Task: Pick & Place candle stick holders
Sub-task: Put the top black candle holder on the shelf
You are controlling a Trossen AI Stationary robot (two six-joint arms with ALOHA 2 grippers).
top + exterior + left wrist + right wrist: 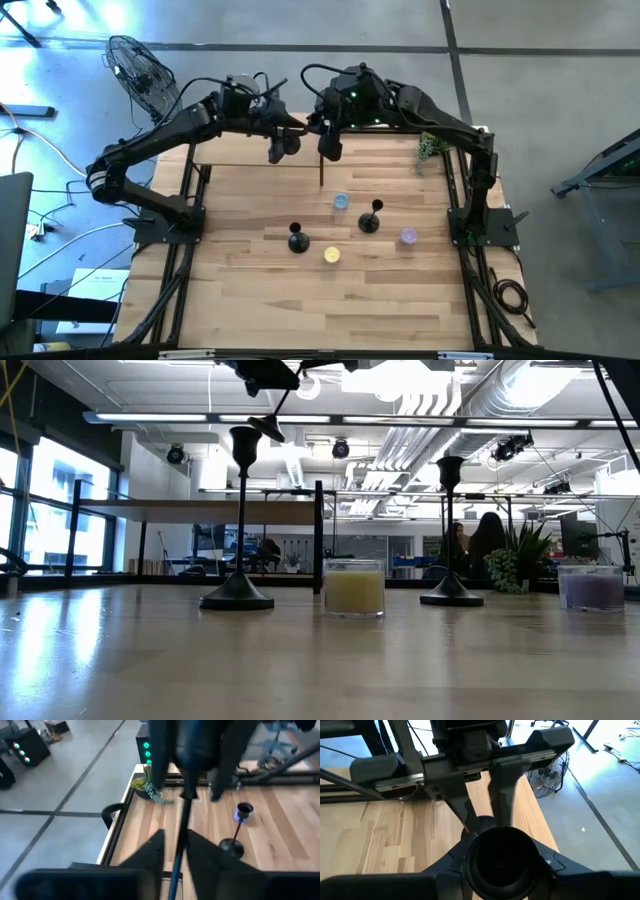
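Note:
One black candle stick holder (184, 815) hangs in the air over the far middle of the table, held by my right gripper. My right gripper (502, 851) is shut on its top cup. My left gripper (175, 840) is closing on its thin stem. Its round base (266, 428) hangs lowest, toward the table's left. Two more candle stick holders (297, 240) (371, 220) stand upright on their round bases in the table's middle. My left gripper has the thin stem (181, 834) between its two fingers (154, 851), which lie across it partway along its length. The holder is clear of the table and slants, base end low. My right gripper pinches the cup end (500, 865) between its two fingers, coming from the table's right and slanting down. The stem runs on away from the fingers toward my left gripper.
Three small glass candles sit around the standing holders: blue (341, 203), yellow (332, 255) and purple (408, 237). A small plant (430, 148) stands at the far right corner. A fan (140, 70) stands off the table's far left. The near half of the tabletop (330, 310) is bare wood.

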